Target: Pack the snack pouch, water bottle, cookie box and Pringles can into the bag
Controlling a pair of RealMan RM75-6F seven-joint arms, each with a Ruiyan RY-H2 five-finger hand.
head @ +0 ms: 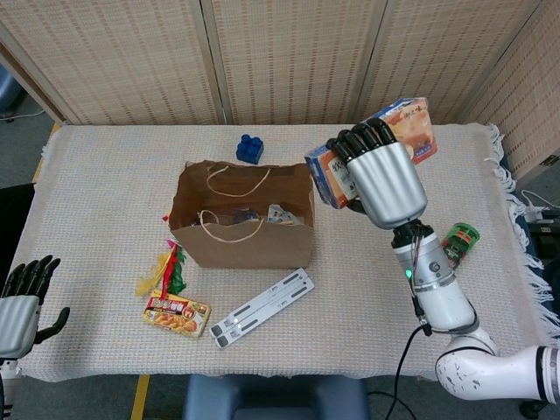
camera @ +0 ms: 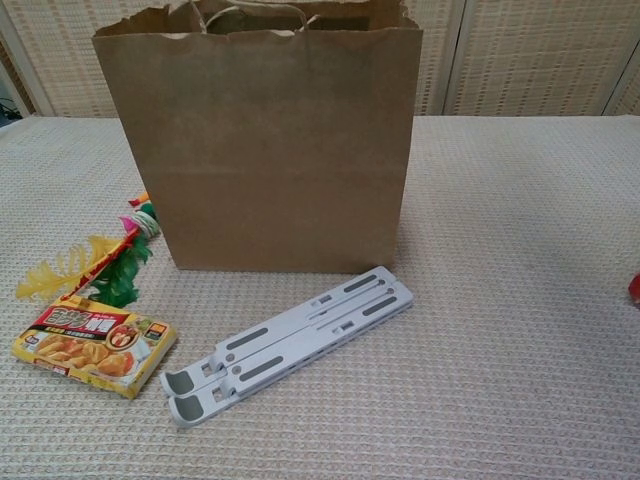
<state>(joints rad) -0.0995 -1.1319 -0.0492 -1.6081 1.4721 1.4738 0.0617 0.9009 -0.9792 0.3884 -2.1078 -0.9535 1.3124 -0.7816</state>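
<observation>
Worktop covered in a pale woven cloth, fringe at its right edge; woven folding screens fill the top of the head view. Brown paper bag stands open at centre, some items inside but too small to name. Blue block just behind the bag. Grey folding stand lies flat in front of the bag; a snack pack and a yellow-green feathery toy sit lower left of it. Pringles can at right, mostly hidden behind the right forearm; in the chest view only a red sliver shows at the right edge. Right hand is raised in the upper right of the head view, fingers wrapped over the cookie box, gripping it in the air right of the bag's opening. Left hand sits at the lower left corner, off the worktop, fingers spread, holding nothing, partly cut off by the frame.
</observation>
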